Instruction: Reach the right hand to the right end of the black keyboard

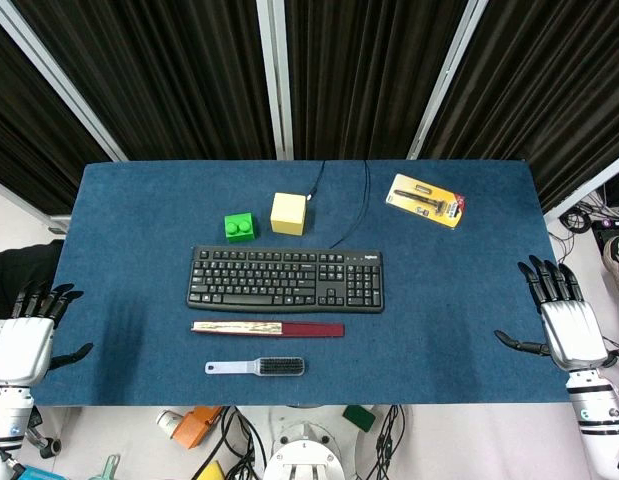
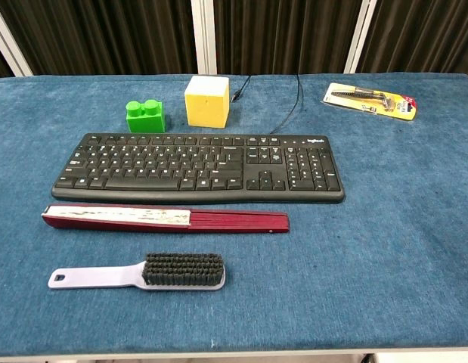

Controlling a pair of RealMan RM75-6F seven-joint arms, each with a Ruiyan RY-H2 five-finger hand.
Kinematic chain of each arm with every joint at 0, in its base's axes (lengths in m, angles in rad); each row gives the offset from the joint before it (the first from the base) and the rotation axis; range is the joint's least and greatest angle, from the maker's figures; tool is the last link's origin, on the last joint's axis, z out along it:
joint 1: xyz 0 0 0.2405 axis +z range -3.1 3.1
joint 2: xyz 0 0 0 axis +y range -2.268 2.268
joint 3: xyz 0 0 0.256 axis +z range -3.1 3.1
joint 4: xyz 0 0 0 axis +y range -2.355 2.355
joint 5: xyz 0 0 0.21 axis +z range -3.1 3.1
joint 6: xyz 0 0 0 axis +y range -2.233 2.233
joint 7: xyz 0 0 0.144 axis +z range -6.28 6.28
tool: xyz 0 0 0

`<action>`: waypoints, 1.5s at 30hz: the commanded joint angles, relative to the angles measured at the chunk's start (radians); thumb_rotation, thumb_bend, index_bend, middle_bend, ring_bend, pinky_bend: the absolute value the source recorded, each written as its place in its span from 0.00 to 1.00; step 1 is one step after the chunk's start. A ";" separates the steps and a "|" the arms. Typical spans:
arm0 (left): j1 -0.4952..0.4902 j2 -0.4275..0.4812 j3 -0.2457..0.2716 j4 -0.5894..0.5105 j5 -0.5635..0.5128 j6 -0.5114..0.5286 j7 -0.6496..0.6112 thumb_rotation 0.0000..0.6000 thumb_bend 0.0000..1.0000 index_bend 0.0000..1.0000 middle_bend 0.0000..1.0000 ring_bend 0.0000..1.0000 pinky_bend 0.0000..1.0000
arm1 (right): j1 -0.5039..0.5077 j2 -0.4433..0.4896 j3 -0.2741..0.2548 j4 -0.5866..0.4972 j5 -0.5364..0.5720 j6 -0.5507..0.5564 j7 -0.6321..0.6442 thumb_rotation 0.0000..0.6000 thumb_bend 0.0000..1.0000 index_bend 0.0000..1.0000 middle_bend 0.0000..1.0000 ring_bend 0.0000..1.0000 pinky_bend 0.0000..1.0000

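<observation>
The black keyboard [image 1: 286, 279] [image 2: 198, 166] lies across the middle of the blue table, its number pad at the right end [image 1: 363, 284]. My right hand [image 1: 563, 318] hovers at the table's right edge, fingers spread, holding nothing, well to the right of the keyboard. At the left edge my left hand [image 1: 29, 335] is likewise spread and empty. Neither hand shows in the chest view.
Behind the keyboard stand a green block [image 1: 240, 227] and a yellow cube [image 1: 289, 213]; its cable [image 1: 355, 215] runs back. A yellow packaged tool [image 1: 426, 200] lies at the back right. In front lie a folded red fan [image 1: 268, 328] and a brush [image 1: 256, 367].
</observation>
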 commanded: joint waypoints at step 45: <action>0.000 -0.004 -0.010 0.025 -0.046 -0.036 -0.006 1.00 0.06 0.23 0.16 0.09 0.01 | 0.839 -0.388 0.196 0.169 0.994 -0.848 -0.514 0.53 1.00 0.21 0.92 1.00 1.00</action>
